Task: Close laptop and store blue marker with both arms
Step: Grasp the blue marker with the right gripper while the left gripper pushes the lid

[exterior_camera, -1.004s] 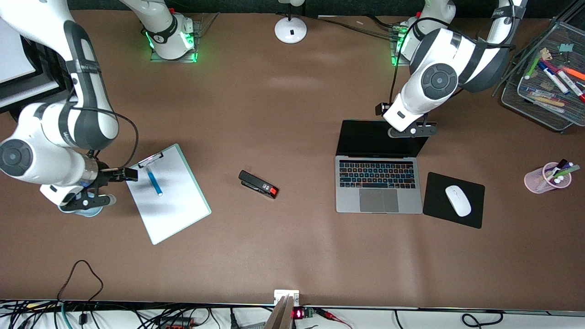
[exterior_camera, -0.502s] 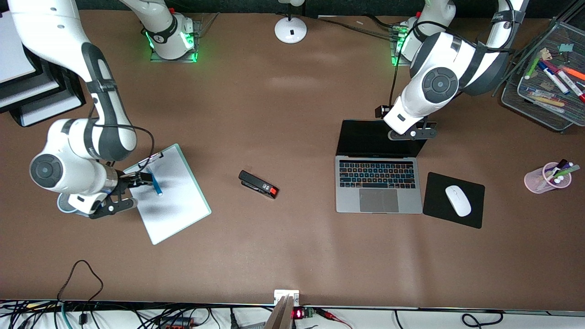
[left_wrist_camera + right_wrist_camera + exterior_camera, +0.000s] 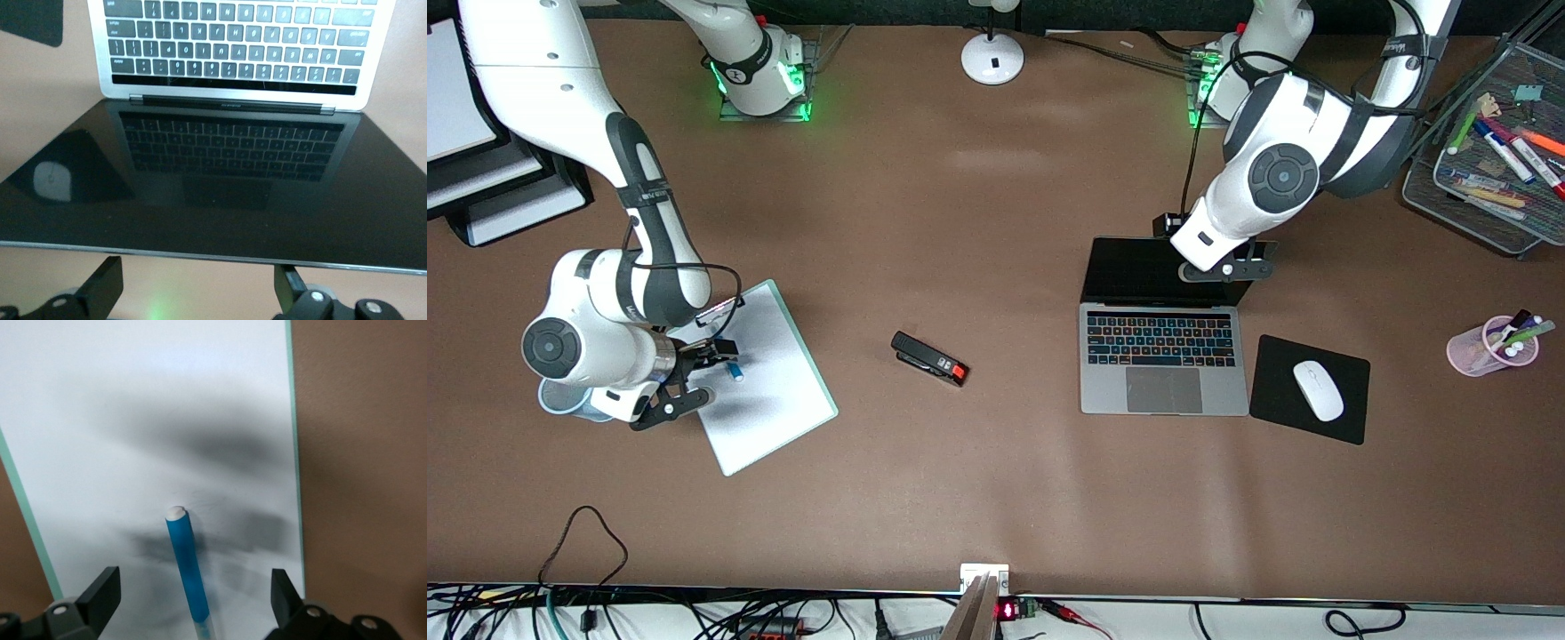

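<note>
laptop (image 3: pixel 1163 356): open, centre-right of front view, flat on desk (image 3: pixel 996 480); black screen tipped back, keys + trackpad showing.
blue marker (image 3: pixel 735 372): lower left of front view, lying on white clipboard (image 3: pixel 769 391); mostly hidden under right arm there. Right wrist view shows it (image 3: pixel 189 577) flat on the board, pale end up.
right tool (image 3: pixel 694 378): over clipboard, just above marker; fingers spread wide, one each side of marker, holding nothing.
left tool (image 3: pixel 1224 265): at top edge of laptop screen; in left wrist view fingers (image 3: pixel 100 287) wide apart, both just beyond the lid edge, no grip on it.
stapler (image 3: pixel 929 358): black w/ red end, mid-desk, between clipboard + laptop.
mouse (image 3: pixel 1318 390): white, on black pad (image 3: pixel 1272 404), just beside laptop.
cup (image 3: pixel 1489 347): pinkish, pens inside, right edge of view.
mesh tray (image 3: pixel 1476 209): upper right corner, markers in it.
</note>
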Available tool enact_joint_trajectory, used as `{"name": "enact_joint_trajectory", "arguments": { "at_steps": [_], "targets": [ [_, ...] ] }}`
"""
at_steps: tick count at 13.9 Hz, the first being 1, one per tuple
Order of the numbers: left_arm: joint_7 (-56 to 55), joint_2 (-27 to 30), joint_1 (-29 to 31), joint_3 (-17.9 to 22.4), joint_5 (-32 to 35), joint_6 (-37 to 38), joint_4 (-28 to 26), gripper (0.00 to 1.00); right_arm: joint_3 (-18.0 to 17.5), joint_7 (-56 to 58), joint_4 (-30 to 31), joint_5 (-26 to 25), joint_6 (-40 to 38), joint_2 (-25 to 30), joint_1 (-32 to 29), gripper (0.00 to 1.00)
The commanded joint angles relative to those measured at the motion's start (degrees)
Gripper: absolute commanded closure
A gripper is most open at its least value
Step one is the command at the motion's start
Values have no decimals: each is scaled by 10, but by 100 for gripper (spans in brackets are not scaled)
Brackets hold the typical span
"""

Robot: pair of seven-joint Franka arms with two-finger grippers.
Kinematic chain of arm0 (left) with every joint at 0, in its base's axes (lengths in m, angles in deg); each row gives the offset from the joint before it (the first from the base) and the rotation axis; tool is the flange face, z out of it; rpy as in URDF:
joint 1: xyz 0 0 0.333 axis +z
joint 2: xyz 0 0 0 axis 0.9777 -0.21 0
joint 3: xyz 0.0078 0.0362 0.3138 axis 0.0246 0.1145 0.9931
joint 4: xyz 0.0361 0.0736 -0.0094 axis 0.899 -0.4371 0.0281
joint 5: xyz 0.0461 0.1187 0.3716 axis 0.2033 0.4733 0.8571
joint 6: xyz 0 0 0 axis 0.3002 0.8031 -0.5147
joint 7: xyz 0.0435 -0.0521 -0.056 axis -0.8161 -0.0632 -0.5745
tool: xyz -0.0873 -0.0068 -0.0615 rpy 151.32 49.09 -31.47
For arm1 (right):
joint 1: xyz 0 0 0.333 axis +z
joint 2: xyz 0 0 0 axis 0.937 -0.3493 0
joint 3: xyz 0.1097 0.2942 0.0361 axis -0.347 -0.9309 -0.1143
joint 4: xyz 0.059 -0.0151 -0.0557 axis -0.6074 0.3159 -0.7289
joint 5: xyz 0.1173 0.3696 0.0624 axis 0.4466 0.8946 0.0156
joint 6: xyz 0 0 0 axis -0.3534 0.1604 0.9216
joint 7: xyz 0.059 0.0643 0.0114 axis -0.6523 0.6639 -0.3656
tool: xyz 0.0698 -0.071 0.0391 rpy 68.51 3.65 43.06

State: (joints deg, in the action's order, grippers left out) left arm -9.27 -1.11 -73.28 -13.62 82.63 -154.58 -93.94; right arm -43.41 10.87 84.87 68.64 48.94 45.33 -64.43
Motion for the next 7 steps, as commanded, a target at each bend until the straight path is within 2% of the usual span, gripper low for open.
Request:
{"name": "enact_joint_trajectory", "arguments": {
  "at_steps": [1,3,7],
  "targets": [
    [6,-29,5,-2,-1,3,45,0,-4,12,-1,11,14,-14,0,7],
    [6,-44,5,-1,0,3,65,0,-8,12,-1,11,30,-19,1,10],
    [4,-78,5,-1,36,3,103,0,-11,12,-2,10,35,-24,1,25]
  ]
}}
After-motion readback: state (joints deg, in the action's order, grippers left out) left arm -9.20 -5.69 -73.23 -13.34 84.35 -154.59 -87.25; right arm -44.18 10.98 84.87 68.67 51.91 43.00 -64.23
